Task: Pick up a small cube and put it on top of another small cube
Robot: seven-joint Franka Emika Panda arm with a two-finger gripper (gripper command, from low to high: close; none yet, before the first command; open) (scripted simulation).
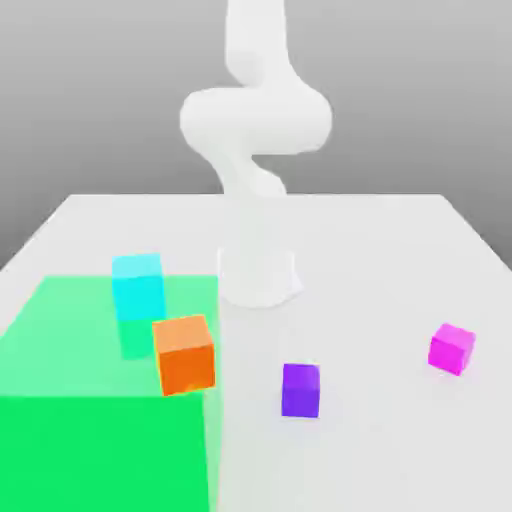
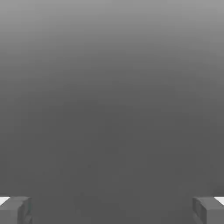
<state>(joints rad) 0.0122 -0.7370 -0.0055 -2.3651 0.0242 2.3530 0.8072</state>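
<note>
- Four cubes are seen lying apart, two on the white table and two on a big green block, none stacked, so nothing of the task can be counted as done.
- The purple cube (image 1: 300,389) is found near the front, a little to the exterior view's right of centre, resting flat on bare table and touched by nothing.
- The pink cube (image 1: 451,348), equally small, is spotted well to the exterior view's right of it and slightly farther back; it is judged the likely base for the stack.
- Two bigger cubes are noted on the exterior view's left: an orange cube (image 1: 185,354) at the edge of a raised green block (image 1: 90,420), and a cyan cube (image 1: 137,284) behind it.
- The arm (image 1: 255,130) is seen raised at the far middle of the table, well behind and above all the cubes.
- The gripper (image 2: 112,210) is shown released in the hand view: its two fingers (image 2: 15,209) are spread to opposite edges, with only grey between them and nothing grasped.
- The purple cube is therefore placed nearer the front than the hand and well apart from it; no approach can be made out.
- Everything is judged left to do: the reach over, the descent, the grasp, the lift, the carry to the second small cube, the release on top.
</note>
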